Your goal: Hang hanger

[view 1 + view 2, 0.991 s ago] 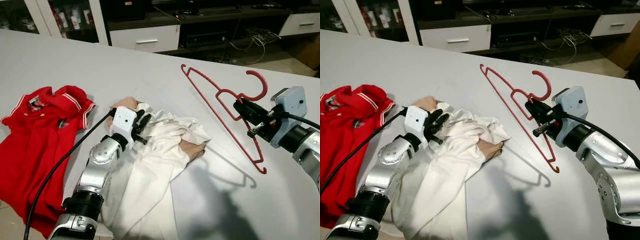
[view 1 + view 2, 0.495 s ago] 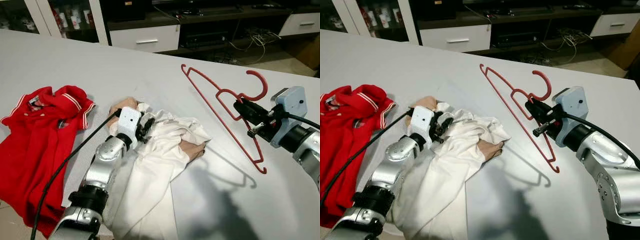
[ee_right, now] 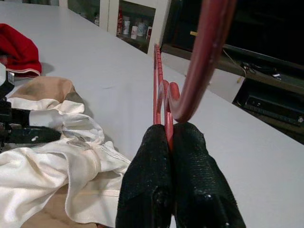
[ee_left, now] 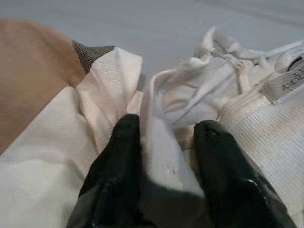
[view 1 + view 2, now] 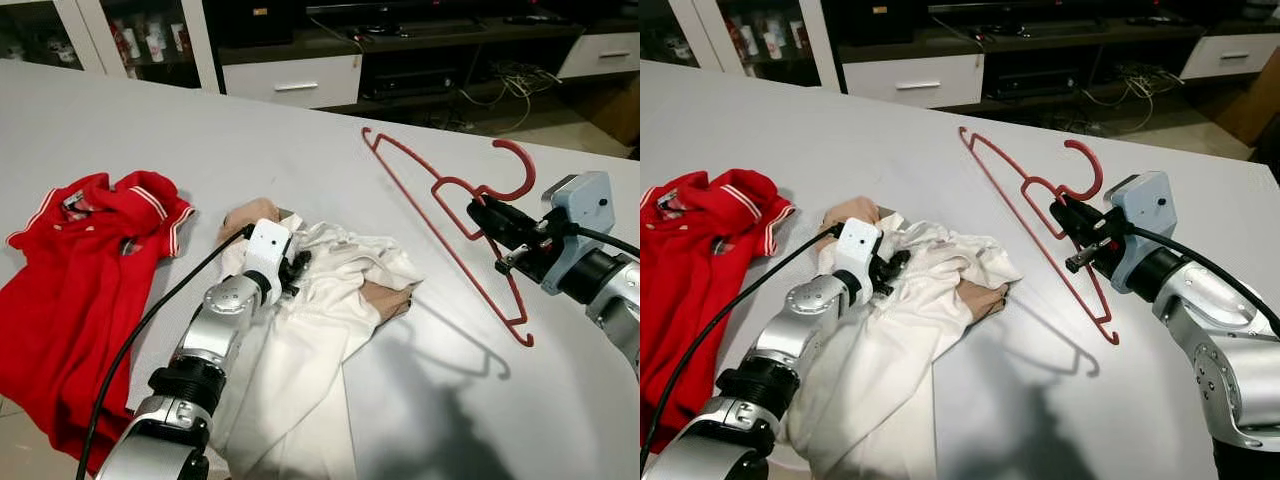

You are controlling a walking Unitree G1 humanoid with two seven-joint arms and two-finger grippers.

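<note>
A red plastic hanger [image 3: 205, 47] is held tilted above the white table, hook [image 5: 512, 146] up, by my right gripper [image 5: 476, 212], which is shut on the wire just below the hook. A crumpled white shirt [image 5: 320, 330] lies on the table to the hanger's left, over a tan garment [image 5: 250, 210]. My left gripper [image 5: 298, 268] rests at the shirt's collar end. In the left wrist view its black fingers [image 4: 126, 137] stand open around a fold of the white cloth beside a sewn label [image 4: 282, 83].
A red polo shirt [image 5: 80, 260] is spread at the table's left, hanging over the near edge. Bare tabletop [image 5: 250, 130] stretches behind and right of the clothes. Beyond the far edge stand a low cabinet with white drawers [image 5: 290, 80] and loose cables.
My left gripper has come down at the white shirt's collar. The right arm and hanger have stayed put.
</note>
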